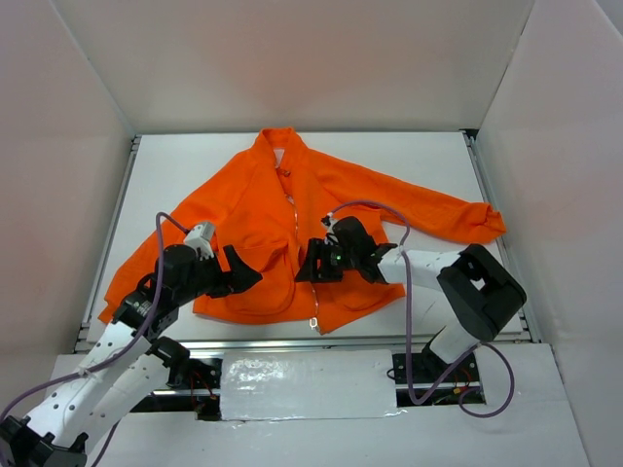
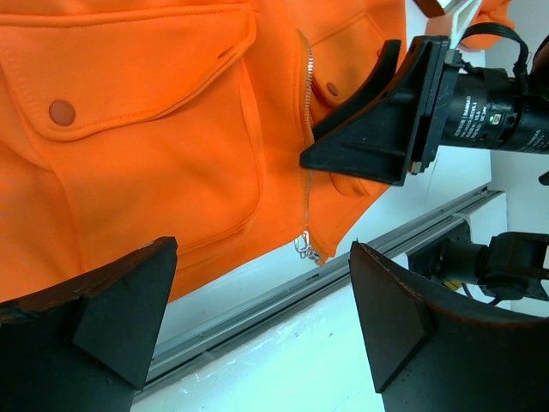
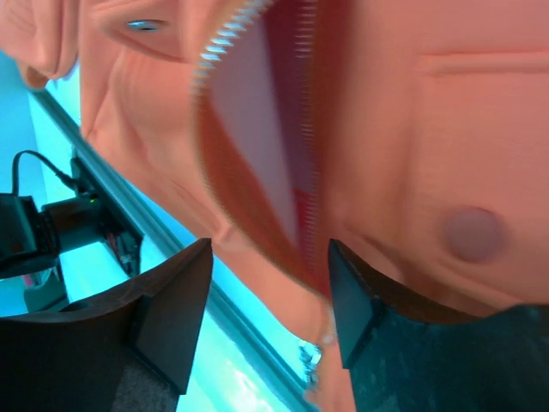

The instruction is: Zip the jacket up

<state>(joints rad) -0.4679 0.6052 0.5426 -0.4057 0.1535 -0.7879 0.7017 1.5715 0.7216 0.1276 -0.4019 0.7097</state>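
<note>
The orange jacket [image 1: 263, 209] lies flat on the white table, collar far, hem near. Its pale zipper [image 1: 293, 209] runs down the front, and the metal pull [image 1: 314, 324] sits at the hem. My left gripper [image 1: 250, 276] is open and empty over the left flap pocket [image 2: 137, 94]. In its wrist view the gripper [image 2: 262, 322] hovers near the hem, and the pull [image 2: 303, 245] lies ahead. My right gripper [image 1: 305, 268] is open just above the zipper line. In the right wrist view the gripper [image 3: 270, 309] straddles the parted zipper teeth [image 3: 304, 172]; the pull [image 3: 310, 356] shows blurred below.
A metal rail [image 1: 292, 342] runs along the table's near edge, close to the hem. White walls enclose the table on three sides. The jacket's right sleeve [image 1: 448, 214] stretches toward the right wall. A purple cable [image 1: 409, 292] loops over the right arm.
</note>
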